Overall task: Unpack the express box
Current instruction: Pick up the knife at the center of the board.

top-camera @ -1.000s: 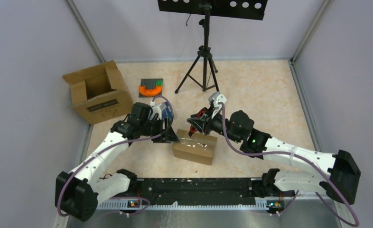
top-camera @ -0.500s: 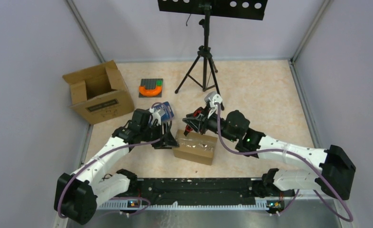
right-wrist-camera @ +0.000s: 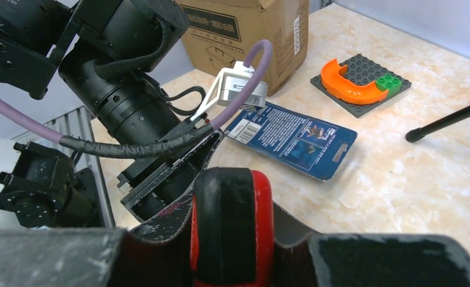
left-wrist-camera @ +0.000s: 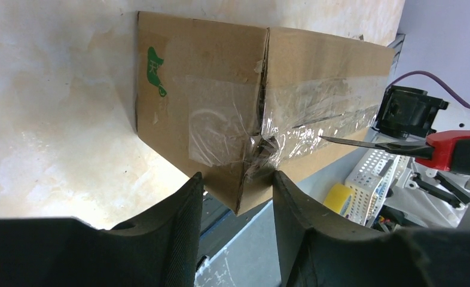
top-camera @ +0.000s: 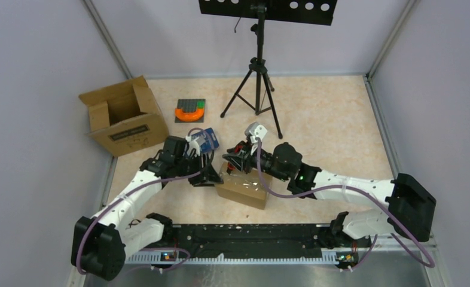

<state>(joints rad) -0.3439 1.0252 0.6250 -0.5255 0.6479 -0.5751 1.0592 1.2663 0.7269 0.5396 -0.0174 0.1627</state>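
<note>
The express box, small brown cardboard sealed with clear tape, lies near the table's front middle; it fills the left wrist view. My left gripper is open at the box's left end, and the box's lower corner shows between its fingers. My right gripper is shut on a red-and-black-handled cutter above the box's far left part. In the left wrist view the cutter's blade has its tip at the tape on the box's top seam.
An open cardboard box stands at the back left. A grey brick plate with an orange arch lies beside it. A blue blister pack lies just behind my left gripper. A black tripod stands at the back middle.
My right gripper has moved left along the box's top with the cutter. My left gripper has moved slightly down and stays at the box's end.
</note>
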